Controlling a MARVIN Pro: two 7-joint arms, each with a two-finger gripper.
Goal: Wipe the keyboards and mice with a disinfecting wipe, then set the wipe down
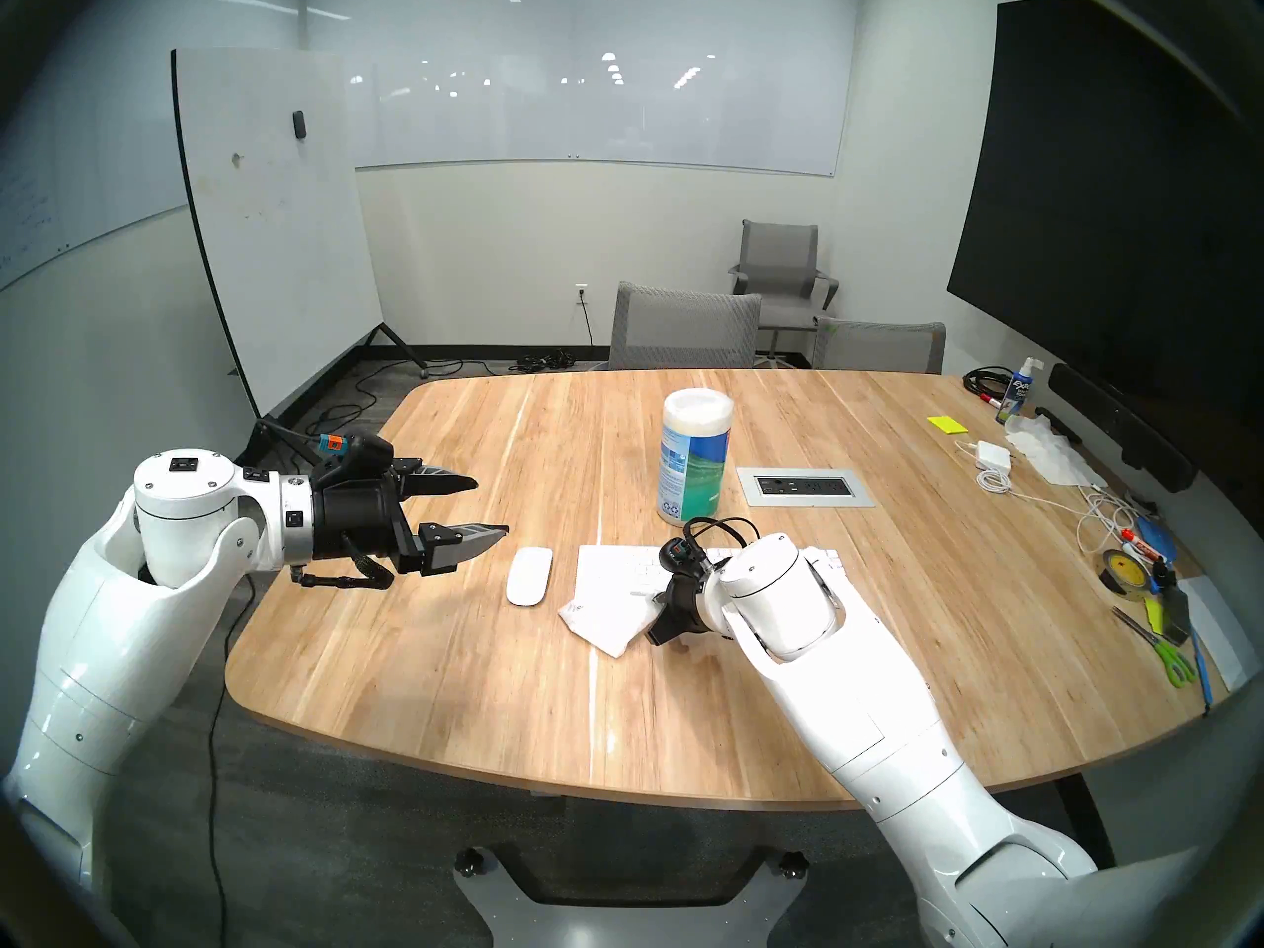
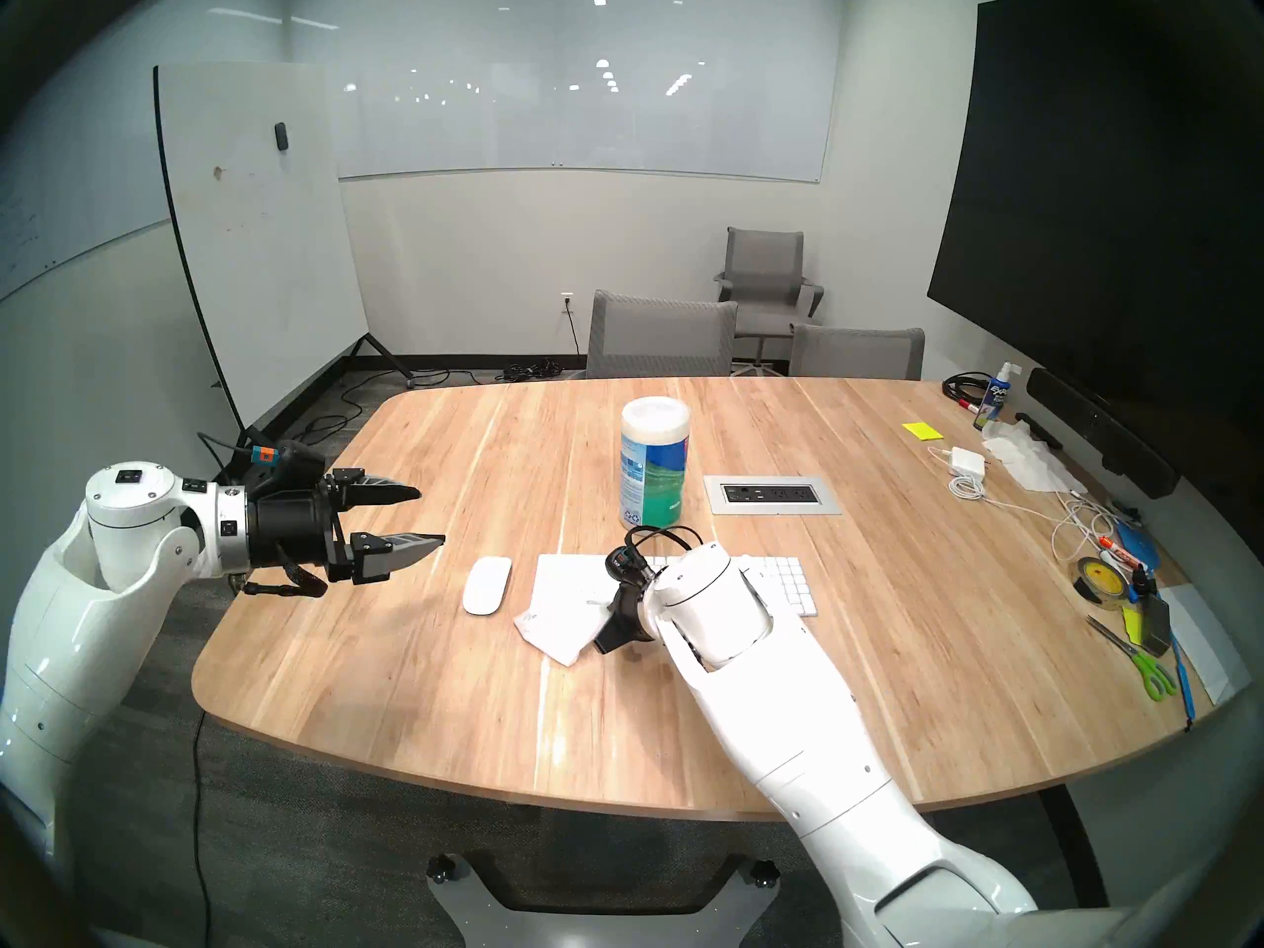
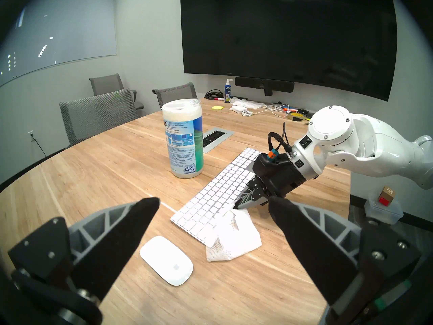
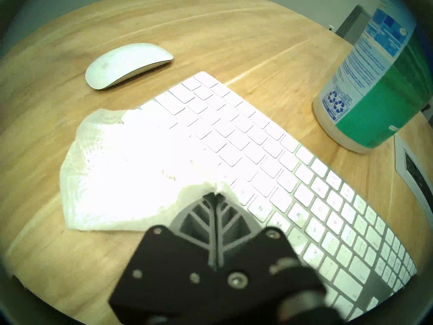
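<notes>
The wipe (image 3: 232, 237) lies nearest, draped half over the keyboard's (image 3: 218, 190) front left corner and half on the wooden table (image 1: 424, 652), one edge pinched in the right gripper (image 4: 214, 195), whose jaws are pressed together on it. It looks thin, limp and damp: it will drag and bunch rather than slide stiffly, so a hold on one edge with the loose part trailing flat seems the right one. The slim keyboard looks light and could skid under a hard push. Just left of it, apart from both wipe and keyboard, sits the mouse (image 3: 166, 261), smooth, domed and likely quick to scoot; pressing down from above should steady it. The left gripper (image 1: 472, 512) hangs above the table's left side, jaws spread wide, holding nothing. There is bare wood in front and to the left for setting the wipe down. Behind the keyboard stands the wipe canister (image 1: 694, 457), tall and probably easy to tip, then a power outlet plate (image 1: 806, 486); clutter lines the far right edge.
</notes>
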